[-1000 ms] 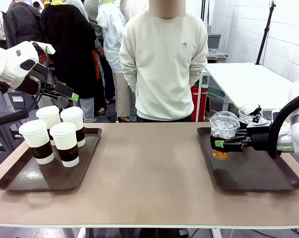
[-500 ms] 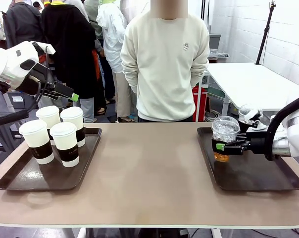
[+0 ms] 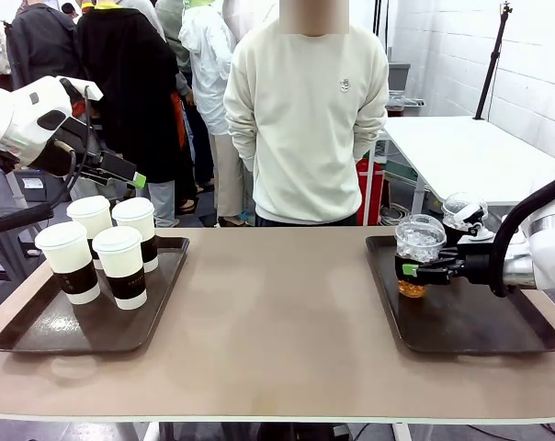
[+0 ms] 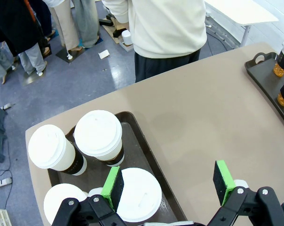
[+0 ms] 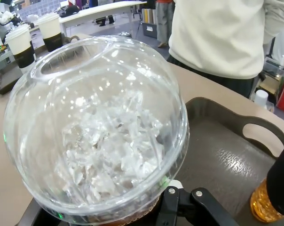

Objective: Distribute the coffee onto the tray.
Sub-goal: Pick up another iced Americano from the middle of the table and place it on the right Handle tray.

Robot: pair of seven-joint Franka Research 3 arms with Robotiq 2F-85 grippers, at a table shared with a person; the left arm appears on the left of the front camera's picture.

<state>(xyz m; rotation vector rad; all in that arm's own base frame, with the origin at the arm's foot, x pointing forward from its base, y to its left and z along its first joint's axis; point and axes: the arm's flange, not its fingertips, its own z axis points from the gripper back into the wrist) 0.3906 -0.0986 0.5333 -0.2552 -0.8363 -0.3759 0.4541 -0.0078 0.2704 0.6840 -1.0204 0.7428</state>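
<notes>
Four white-lidded paper coffee cups (image 3: 119, 265) with brown sleeves stand on the left brown tray (image 3: 39, 333). My left gripper (image 3: 123, 171) hovers above and behind them. In the left wrist view this gripper (image 4: 168, 186) is open, its green pads spread over the nearest cup (image 4: 139, 194). My right gripper (image 3: 412, 270) is shut on a clear dome-lidded cup (image 3: 417, 246) of amber drink, low over the left part of the right tray (image 3: 388, 317). Whether its base touches the tray I cannot tell. Its icy dome (image 5: 99, 127) looms close in the right wrist view. A second clear cup (image 3: 463, 213) stands behind it.
A person in a cream sweatshirt (image 3: 305, 110) stands at the far edge, hands behind the back. Bare tabletop (image 3: 277, 312) lies between the two trays. The right tray's handle end (image 5: 262, 134) and another cup's amber base (image 5: 262, 205) are near my right gripper.
My right gripper has carried the clear cup slightly down and to the right, closer to the tray. The left arm and the paper cups have not moved.
</notes>
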